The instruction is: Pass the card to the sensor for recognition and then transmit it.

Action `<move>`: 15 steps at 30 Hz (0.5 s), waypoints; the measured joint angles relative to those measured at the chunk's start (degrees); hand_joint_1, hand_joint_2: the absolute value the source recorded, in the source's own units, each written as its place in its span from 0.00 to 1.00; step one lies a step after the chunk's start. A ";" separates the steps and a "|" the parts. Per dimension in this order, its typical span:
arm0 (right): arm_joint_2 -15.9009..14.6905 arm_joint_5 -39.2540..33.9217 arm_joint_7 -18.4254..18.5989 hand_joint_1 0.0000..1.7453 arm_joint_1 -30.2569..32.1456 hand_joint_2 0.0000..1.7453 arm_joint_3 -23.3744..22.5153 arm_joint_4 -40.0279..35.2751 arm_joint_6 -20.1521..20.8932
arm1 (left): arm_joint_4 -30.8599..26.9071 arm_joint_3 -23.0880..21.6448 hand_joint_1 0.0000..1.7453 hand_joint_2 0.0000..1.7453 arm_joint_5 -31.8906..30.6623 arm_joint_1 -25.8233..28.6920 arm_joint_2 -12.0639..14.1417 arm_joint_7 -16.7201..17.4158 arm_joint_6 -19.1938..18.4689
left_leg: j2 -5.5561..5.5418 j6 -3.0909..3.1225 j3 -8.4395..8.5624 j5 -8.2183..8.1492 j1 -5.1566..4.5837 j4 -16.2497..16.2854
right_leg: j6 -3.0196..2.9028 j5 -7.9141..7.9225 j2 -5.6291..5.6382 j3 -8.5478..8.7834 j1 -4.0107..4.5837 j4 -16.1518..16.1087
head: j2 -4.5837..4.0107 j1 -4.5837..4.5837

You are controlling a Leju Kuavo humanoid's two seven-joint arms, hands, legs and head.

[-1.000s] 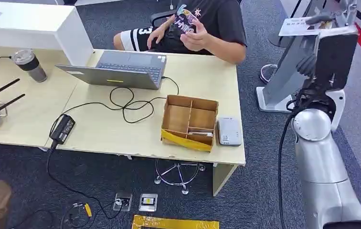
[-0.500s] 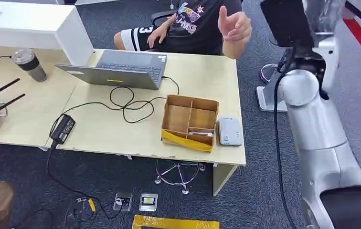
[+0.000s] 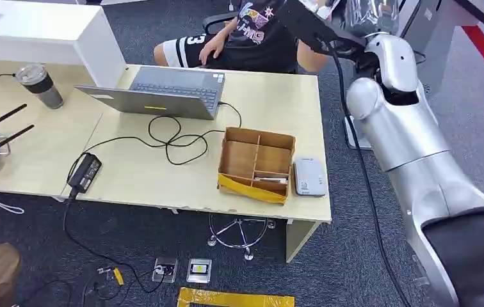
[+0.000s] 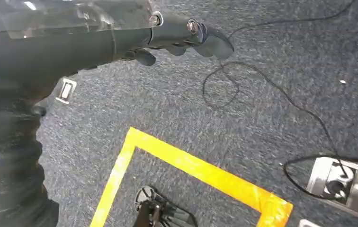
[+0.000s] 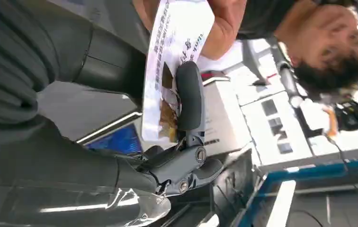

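Right hand (image 5: pixel 186 142) grips card (image 5: pixel 174 56), thumb pressed across card face. Person's arm (image 5: pixel 224 23) just beyond card's far edge. Left hand (image 4: pixel 186 40) holds nothing, fingers curled in, hanging above carpet (image 4: pixel 262 118).

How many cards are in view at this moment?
1 for certain: the card gripped in the right hand, raised near the person. More may lie inside the cardboard box on the table; contents are unclear.
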 joint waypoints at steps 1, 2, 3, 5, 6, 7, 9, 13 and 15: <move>-0.33 0.39 0.64 1.00 0.02 1.00 0.39 0.86 0.59 | 0.00 -0.02 0.00 1.00 0.05 0.30 0.11 0.00 0.00 | 0.00 0.02 0.00 -0.01 0.00 0.01 | 0.00 0.00 -0.01 0.00 0.01 -0.01 | 0.00 -0.04; -0.79 0.70 1.10 1.00 0.14 1.00 0.64 1.65 0.99 | 0.00 -0.02 0.00 1.00 0.13 0.57 0.20 0.00 0.00 | -0.01 0.02 -0.01 -0.01 0.01 0.01 | 0.00 0.00 -0.04 0.00 0.01 -0.02 | -0.02 0.02; -1.25 0.92 1.36 1.00 0.28 1.00 0.83 2.28 1.23 | 0.00 0.00 0.00 1.00 0.18 0.84 0.29 0.00 0.00 | -0.05 0.02 -0.01 -0.01 0.01 0.01 | 0.00 0.00 -0.08 0.00 0.01 -0.02 | -0.02 -0.02; -2.10 1.09 1.62 1.00 0.45 1.00 1.36 3.65 1.36 | 0.04 0.00 0.00 1.00 0.18 1.28 0.44 0.00 0.00 | -0.05 0.02 -0.02 -0.01 0.01 0.01 | 0.01 0.00 -0.09 0.00 0.01 -0.02 | -0.02 -0.02; -2.30 1.12 1.64 1.00 0.57 1.00 1.66 4.16 1.36 | 0.04 -0.02 0.00 1.00 0.18 1.36 0.46 0.00 0.00 | -0.05 0.02 -0.02 -0.01 0.00 0.01 | 0.01 0.00 -0.08 -0.01 0.00 -0.02 | -0.02 0.02; -2.72 1.20 1.64 1.00 0.66 1.00 1.82 4.57 1.36 | 0.04 0.00 0.00 1.00 0.18 1.39 0.51 -0.02 0.02 | -0.04 0.02 -0.01 -0.01 0.00 0.01 | 0.01 0.01 -0.06 0.00 0.00 -0.02 | -0.02 0.00; -3.15 1.36 1.71 1.00 0.74 1.00 2.10 5.45 1.40 | 0.04 0.00 0.00 1.00 0.18 1.45 0.59 0.00 0.04 | 0.01 0.02 -0.01 -0.01 0.00 0.01 | 0.02 0.01 -0.02 -0.01 0.00 -0.01 | 0.00 0.00; -3.70 1.47 1.84 1.00 0.78 1.00 2.73 6.81 1.53 | 0.04 -0.02 0.00 1.00 0.18 1.47 0.66 -0.02 0.04 | 0.07 0.02 0.01 -0.01 0.02 0.01 | 0.02 0.01 0.05 -0.04 0.02 -0.01 | -0.02 -0.02; -3.94 1.49 1.86 1.00 0.82 1.00 2.97 7.30 1.55 | 0.04 0.00 0.00 1.00 0.18 1.51 0.70 -0.02 0.04 | 0.07 0.02 0.00 -0.01 0.02 0.01 | 0.01 0.01 0.05 -0.04 0.02 0.00 | -0.02 -0.02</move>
